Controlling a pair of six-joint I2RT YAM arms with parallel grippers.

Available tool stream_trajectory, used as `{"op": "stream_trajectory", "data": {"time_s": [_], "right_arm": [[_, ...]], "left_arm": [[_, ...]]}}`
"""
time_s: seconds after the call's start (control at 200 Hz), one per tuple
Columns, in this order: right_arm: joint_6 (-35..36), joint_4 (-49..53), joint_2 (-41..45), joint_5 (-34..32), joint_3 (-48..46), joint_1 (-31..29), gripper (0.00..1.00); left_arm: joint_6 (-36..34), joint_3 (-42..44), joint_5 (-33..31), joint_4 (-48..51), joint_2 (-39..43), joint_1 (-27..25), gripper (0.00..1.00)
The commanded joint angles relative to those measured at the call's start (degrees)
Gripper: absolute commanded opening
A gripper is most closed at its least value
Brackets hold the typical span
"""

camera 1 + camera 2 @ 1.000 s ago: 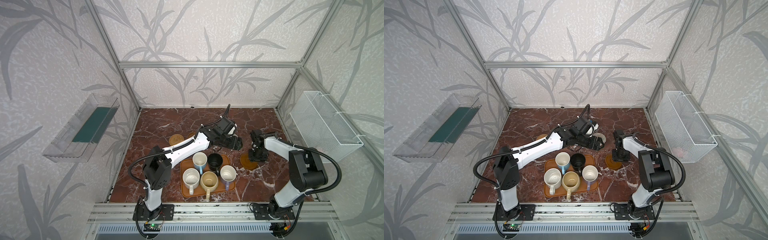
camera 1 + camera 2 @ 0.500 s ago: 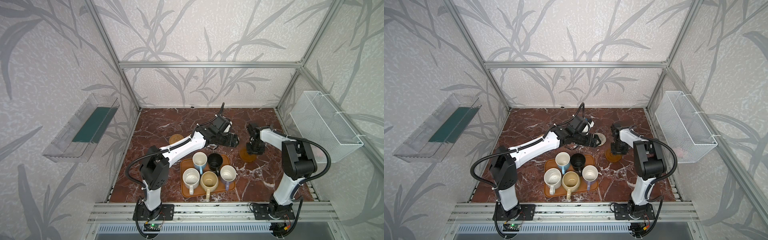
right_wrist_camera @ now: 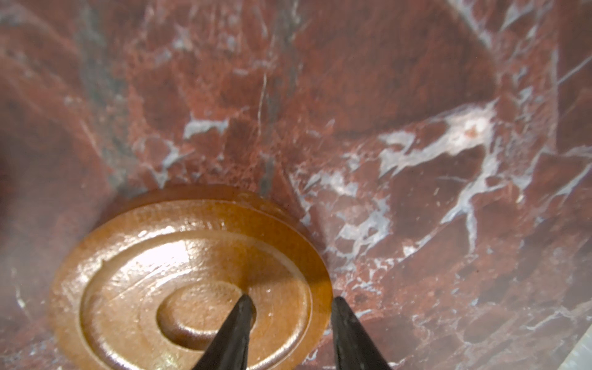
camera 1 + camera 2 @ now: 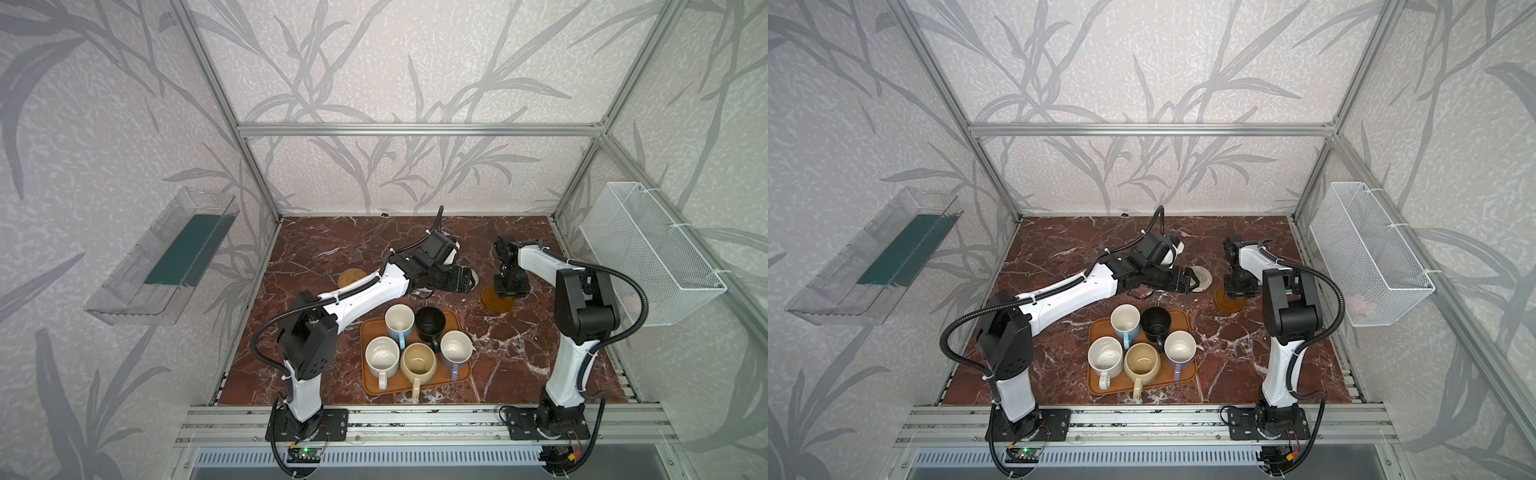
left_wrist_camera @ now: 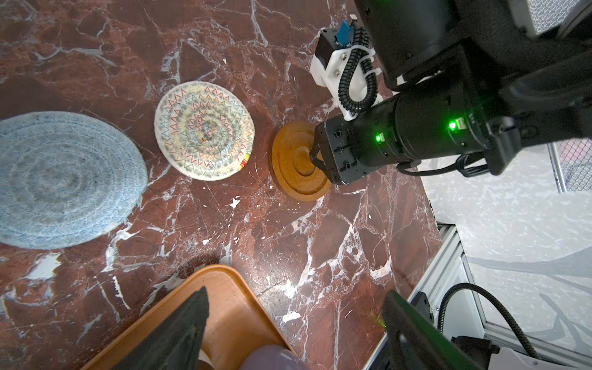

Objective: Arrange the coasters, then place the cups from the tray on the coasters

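Tray (image 4: 460, 376): orange-brown, flat on the marble, holding five upright mugs (image 4: 416, 359). Coasters beyond it: tan rattan (image 4: 351, 276), grey-blue rope (image 5: 61, 179), cream rope (image 5: 204, 129), glossy brown disc (image 5: 293, 166).

Both top views are bright and evenly lit from overhead, sharp, with soft short shadows under the arms and walls that bow outward at the edges. The right wrist view is soft and blurred, with white glare on the glossy brown coaster (image 3: 189, 282). The left wrist view is crisp on the desk (image 5: 288, 243), its near gripper fingers (image 5: 179, 333) blurred.
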State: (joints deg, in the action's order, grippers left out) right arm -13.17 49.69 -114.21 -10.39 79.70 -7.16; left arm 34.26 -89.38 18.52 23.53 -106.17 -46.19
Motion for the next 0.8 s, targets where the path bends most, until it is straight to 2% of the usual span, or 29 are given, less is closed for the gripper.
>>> {"op": "stream_trajectory", "data": {"time_s": [0.0, 0.53, 0.795], "right_arm": [[1.08, 2.73, -3.07, -1.76, 3.32, 0.45, 0.42], [3.22, 6.45, -10.37, -2.79, 14.69, 1.45, 0.42], [3.56, 6.19, -11.11, -2.53, 15.81, 1.45, 0.42]], "left_arm": [[0.81, 0.69, 0.55, -1.45, 2.52, 0.47, 0.88], [1.11, 1.41, 0.88, -2.04, 2.35, 1.45, 0.88], [1.27, 1.37, 1.16, -2.37, 2.16, 1.7, 0.87]]}}
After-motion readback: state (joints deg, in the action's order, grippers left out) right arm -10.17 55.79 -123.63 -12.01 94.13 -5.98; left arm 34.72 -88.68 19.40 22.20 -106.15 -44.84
